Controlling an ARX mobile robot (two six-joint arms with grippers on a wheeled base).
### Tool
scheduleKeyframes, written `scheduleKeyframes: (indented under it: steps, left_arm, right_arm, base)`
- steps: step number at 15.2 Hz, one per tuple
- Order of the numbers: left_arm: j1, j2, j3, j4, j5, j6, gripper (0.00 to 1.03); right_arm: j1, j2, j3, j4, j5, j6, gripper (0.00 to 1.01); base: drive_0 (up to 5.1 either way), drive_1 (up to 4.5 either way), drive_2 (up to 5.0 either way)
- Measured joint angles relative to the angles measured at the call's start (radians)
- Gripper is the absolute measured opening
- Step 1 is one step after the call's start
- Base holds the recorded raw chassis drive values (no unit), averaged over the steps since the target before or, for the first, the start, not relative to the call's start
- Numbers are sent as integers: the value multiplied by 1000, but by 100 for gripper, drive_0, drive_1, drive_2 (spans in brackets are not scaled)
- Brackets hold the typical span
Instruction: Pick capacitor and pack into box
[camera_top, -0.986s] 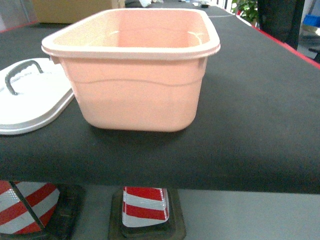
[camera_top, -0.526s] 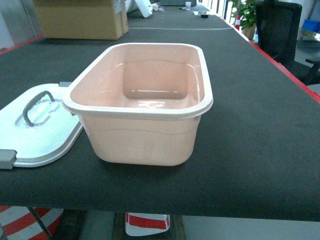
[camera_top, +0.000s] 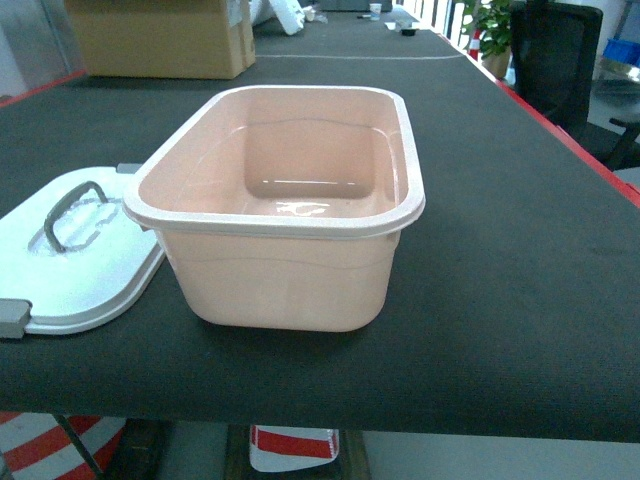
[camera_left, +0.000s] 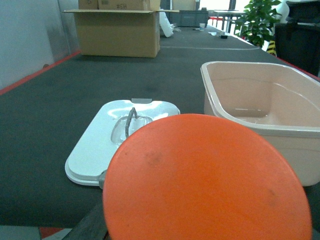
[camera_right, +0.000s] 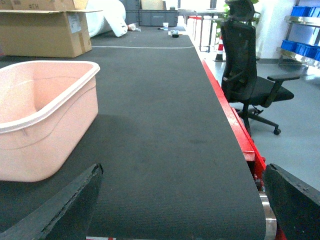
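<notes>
Nothing's really shifted since half a second ago. Left claw grips the capacitor; right claw gapes empty. Release squarely over the box.

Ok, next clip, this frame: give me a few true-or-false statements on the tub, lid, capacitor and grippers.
1. The white lid is off the pink tub and lies on the table beside it. True.
2. The lid lies upside down. False: its grey handle faces up.
3. The right gripper is shut on the capacitor. False: its jaws stand wide apart with nothing between them.
4. The capacitor already lies in the tub. False: its orange-red end fills the left wrist view, outside the tub.
5. A cardboard carton stands further back on the table. True.
</notes>
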Motion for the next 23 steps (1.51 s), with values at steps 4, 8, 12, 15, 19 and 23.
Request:
scheduleKeyframes:
  steps: [4, 8, 12, 15, 19, 23]
  left_arm:
    - [0, 0, 0, 0, 0, 0, 43]
    - [-233, 153, -1, 281, -426, 32, 43]
    - [-380, 985, 260, 1012, -645, 146, 43]
    - [-370, 1508, 652, 1007, -503, 155, 43]
    - [-370, 1910, 1062, 861, -408, 86, 64]
    - [-373, 1927, 1084, 866, -394, 51, 97]
  right_arm:
    - [0, 0, 0, 0, 0, 0, 98]
    - [0, 0, 0, -1, 1, 0, 98]
    - [0, 0, 0, 0, 0, 0, 98]
    - [0, 0, 0, 0, 0, 0, 98]
    - [0, 0, 0, 0, 0, 0, 98]
    - [0, 0, 0, 0, 0, 0, 98]
  base:
    - [0, 0, 0]
    - [0, 0, 0]
    - [0, 0, 0]
    - [0, 0, 0]
    - [0, 0, 0]
    - [0, 0, 0]
